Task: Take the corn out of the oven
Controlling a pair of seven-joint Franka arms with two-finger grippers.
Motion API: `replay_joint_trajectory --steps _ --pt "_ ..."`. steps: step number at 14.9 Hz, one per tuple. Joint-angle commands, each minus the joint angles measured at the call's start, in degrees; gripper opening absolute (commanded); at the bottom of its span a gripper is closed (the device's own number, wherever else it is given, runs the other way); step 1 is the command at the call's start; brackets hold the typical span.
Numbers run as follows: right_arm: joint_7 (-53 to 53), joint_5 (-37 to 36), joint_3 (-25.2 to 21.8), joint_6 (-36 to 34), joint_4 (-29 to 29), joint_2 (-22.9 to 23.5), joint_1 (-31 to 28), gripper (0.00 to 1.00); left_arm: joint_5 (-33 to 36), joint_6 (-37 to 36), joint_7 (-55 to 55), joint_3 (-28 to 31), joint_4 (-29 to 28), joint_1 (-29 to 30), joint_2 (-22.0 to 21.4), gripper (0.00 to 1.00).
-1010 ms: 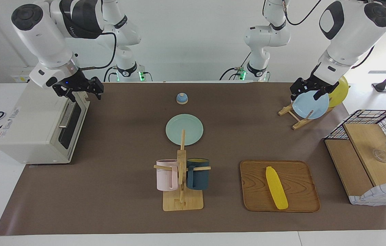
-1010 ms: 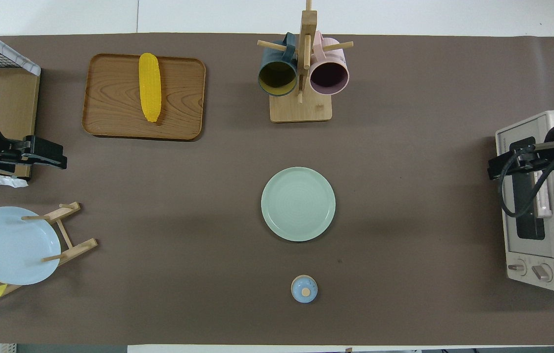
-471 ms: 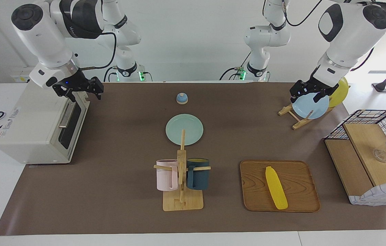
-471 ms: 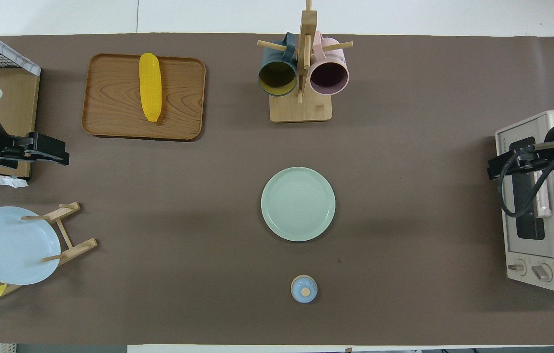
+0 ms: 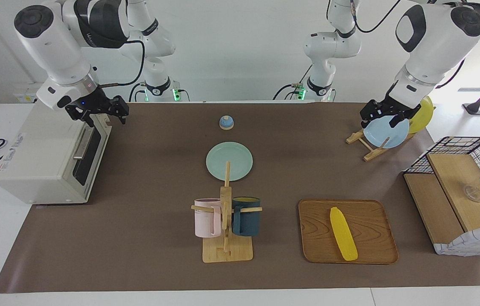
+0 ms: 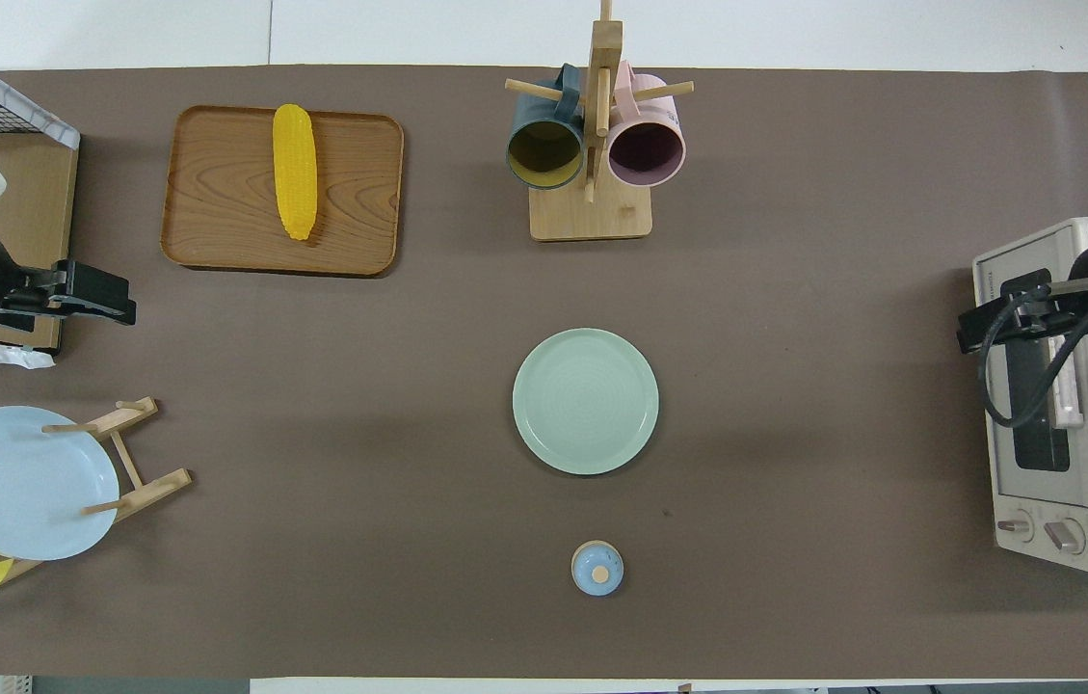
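Task apparently complete: bright yellow corn cob (image 5: pixel 343 233) on wooden tray (image 5: pixel 371 221), shut off-white toaster oven (image 5: pixel 48 157) beneath released right hand (image 5: pixel 103 114); left hand (image 5: pixel 386 115) released; next, retreat.

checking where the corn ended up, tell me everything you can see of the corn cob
The bright yellow corn cob, rows of kernels along it and tapered at one end, lies flat on the brown rectangular wooden tray at the left arm's end of the table. It is outside the off-white boxy toaster oven, whose door is closed, at the table's right-arm end. Only the tray touches it.
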Motion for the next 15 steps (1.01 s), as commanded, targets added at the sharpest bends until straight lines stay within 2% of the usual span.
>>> replay_joint_trajectory --steps 1,15 --pt "0.1 0.5 0.2 -0.3 0.2 -0.1 -0.6 1.0 1.8 0.8 0.3 -0.2 -0.9 -0.1 -0.6 1.0" --pt "0.1 0.5 0.3 -0.3 0.2 -0.1 -0.6 1.0 2.5 1.5 0.3 -0.5 -0.7 -0.1 -0.7 1.0"
